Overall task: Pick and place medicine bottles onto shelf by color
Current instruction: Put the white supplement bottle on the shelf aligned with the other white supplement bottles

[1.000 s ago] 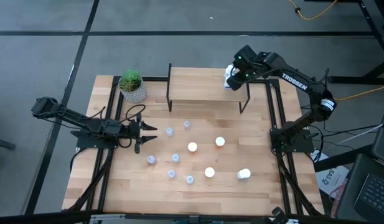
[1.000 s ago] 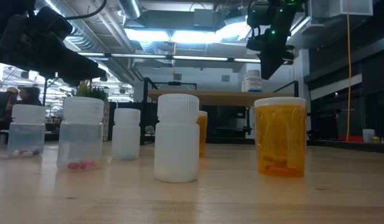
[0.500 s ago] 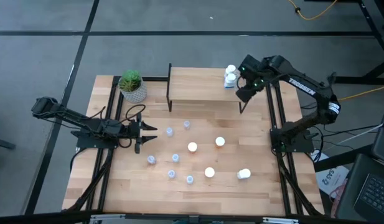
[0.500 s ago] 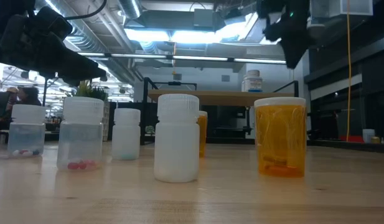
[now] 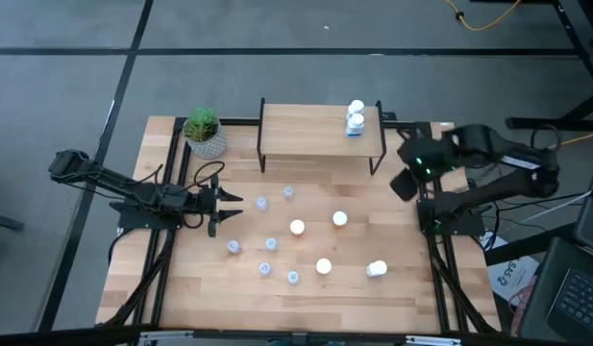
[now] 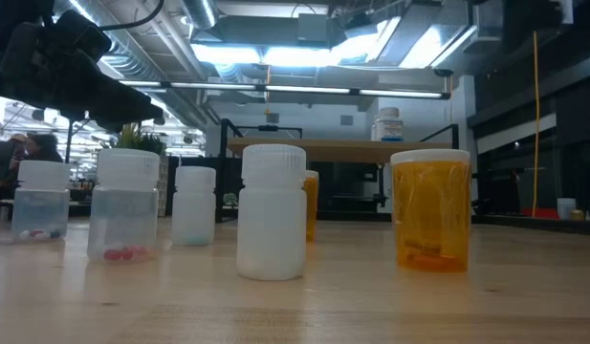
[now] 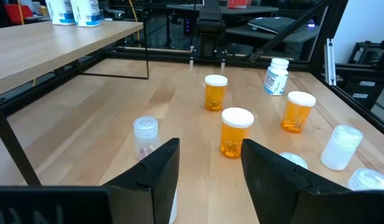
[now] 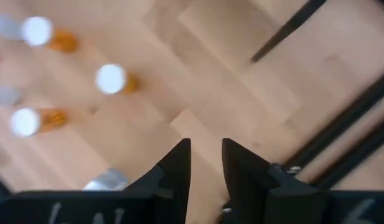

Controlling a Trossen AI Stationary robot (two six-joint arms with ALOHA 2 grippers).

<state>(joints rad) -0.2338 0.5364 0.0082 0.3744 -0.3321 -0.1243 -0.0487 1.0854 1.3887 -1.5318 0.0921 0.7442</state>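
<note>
The shelf point(image 5: 320, 132) stands at the far middle of the table, with two white bottles point(image 5: 355, 115) upright on its right end. On the table stand several pale blue bottles point(image 5: 270, 244) and three orange ones point(image 5: 297, 228), and one white bottle point(image 5: 376, 269) stands there. My right gripper point(image 5: 404, 183) hovers off the shelf's near-right corner, pointing down; its fingers point(image 8: 206, 163) are a little apart and empty. My left gripper point(image 5: 229, 204) point(image 7: 210, 168) waits open and empty at the table's left, pointing at the bottles.
A green plant in a white pot point(image 5: 204, 132) stands at the far left beside the shelf. Black frame rails point(image 5: 426, 192) run along the table's left and right sides. The shelf's left and middle lie bare.
My right gripper has drawn back from the shelf's right end toward the table's right and near edges, and has nearly left the low view. The two white bottles have stayed on the shelf.
</note>
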